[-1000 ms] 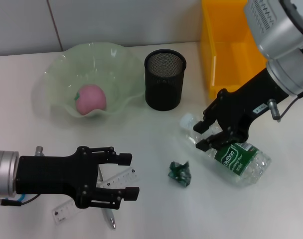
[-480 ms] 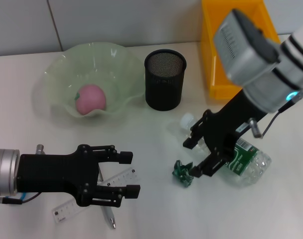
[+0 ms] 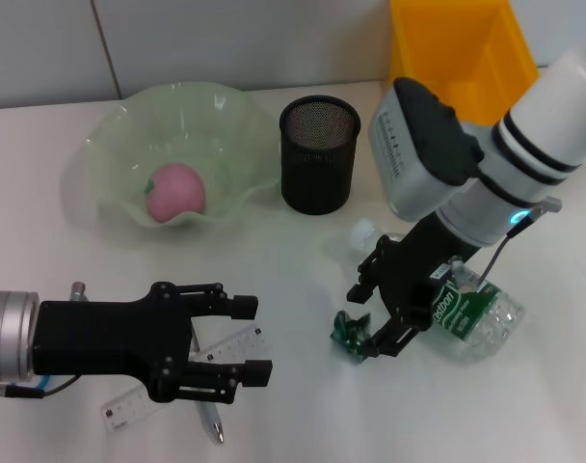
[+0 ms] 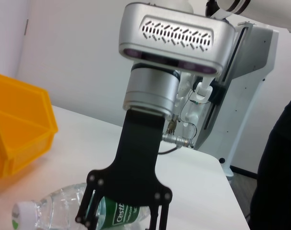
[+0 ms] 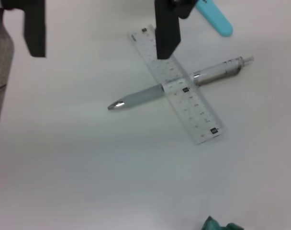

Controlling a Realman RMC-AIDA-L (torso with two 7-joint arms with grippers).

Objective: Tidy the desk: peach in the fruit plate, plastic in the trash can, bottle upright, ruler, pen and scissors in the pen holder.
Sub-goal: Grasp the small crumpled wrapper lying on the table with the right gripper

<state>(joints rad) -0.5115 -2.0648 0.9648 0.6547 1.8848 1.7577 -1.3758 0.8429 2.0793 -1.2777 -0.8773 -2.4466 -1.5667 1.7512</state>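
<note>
The pink peach [image 3: 174,190] lies in the pale green fruit plate [image 3: 115,135]. A crumpled green piece of plastic [image 3: 349,334] sits on the desk, and my right gripper [image 3: 367,318] is open with a finger on either side of it. The clear bottle [image 3: 471,311] lies on its side just behind that gripper. My left gripper [image 3: 249,339] hovers open over the clear ruler [image 5: 179,84], which crosses the pen [image 5: 145,96]. A pale blue handle [image 5: 215,17], perhaps the scissors, pokes in beside them. The black mesh pen holder [image 3: 318,154] stands upright at the back.
A yellow bin [image 3: 457,58] stands at the back right, behind my right arm. The white wall runs along the desk's far edge. The ruler [image 3: 230,345] and pen [image 3: 212,424] lie near the front edge.
My right gripper has swung left off the bottle's neck and come down around the green plastic. The left gripper has stayed where it was.
</note>
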